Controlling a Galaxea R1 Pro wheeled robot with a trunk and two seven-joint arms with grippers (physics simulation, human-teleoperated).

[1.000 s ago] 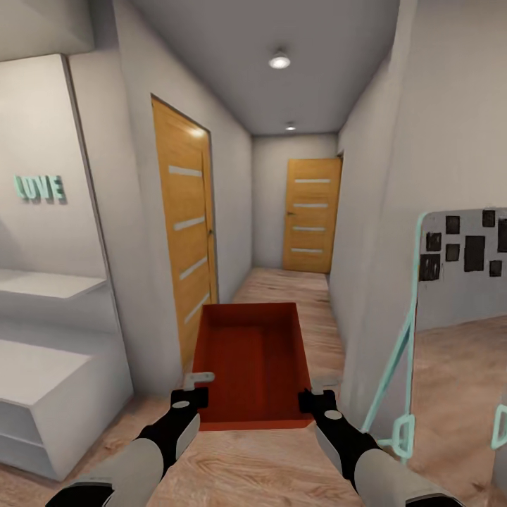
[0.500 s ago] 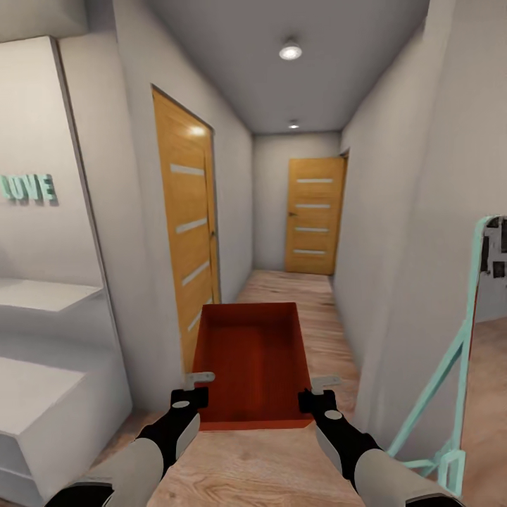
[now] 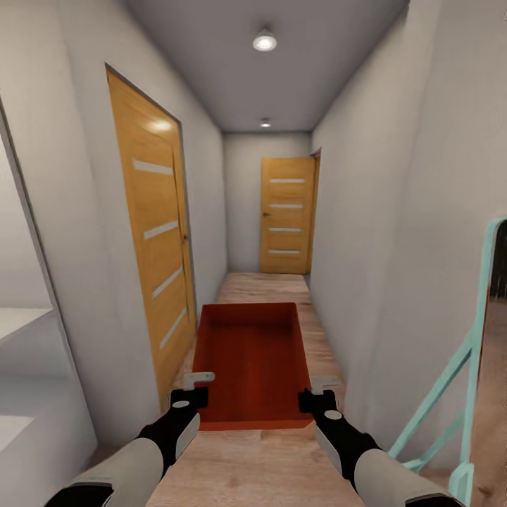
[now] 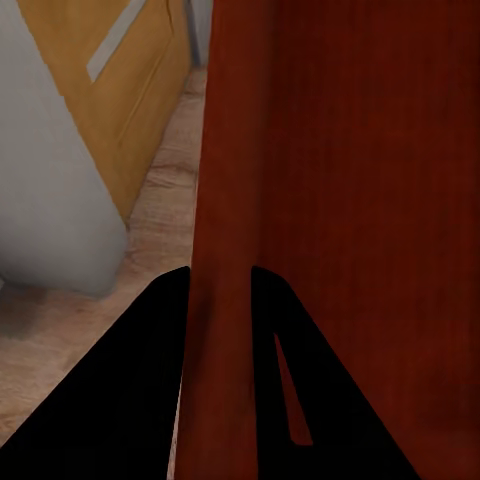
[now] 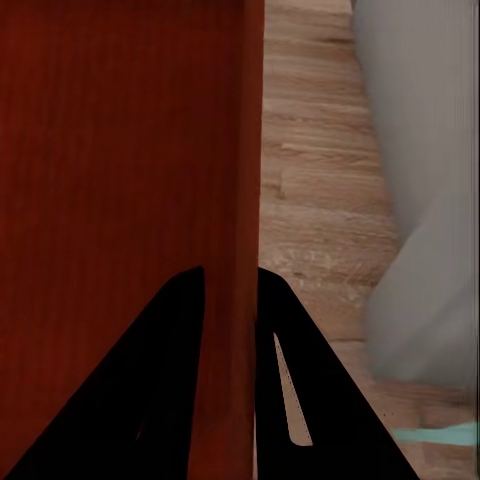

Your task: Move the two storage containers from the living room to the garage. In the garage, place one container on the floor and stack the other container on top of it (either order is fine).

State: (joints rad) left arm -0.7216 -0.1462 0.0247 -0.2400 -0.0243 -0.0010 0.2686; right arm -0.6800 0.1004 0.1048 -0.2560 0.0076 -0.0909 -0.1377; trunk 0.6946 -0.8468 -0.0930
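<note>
One orange-red lidless storage container (image 3: 250,359) is held out in front of me above the light wood-plank floor of a narrow hallway. My left gripper (image 3: 199,382) is shut on its left side wall near the close corner. The right gripper (image 3: 322,384) is shut on the right wall. In the left wrist view the red wall of the storage container (image 4: 330,180) runs between the black fingers of the left gripper (image 4: 218,290). The right wrist view shows the same: the storage container (image 5: 120,150) pinched in the right gripper (image 5: 230,285).
White walls close in on both sides of the hallway. A slatted wooden door (image 3: 151,232) stands on the left, another door (image 3: 285,224) closes the far end. A teal-framed mirror (image 3: 473,352) leans at the right. A white shelf unit (image 3: 21,320) sits at the left edge.
The whole view has shifted as I roll forward into the hallway; the LOVE sign and most of the mirror have slid out of frame. Both grippers and the container keep their places relative to me.
</note>
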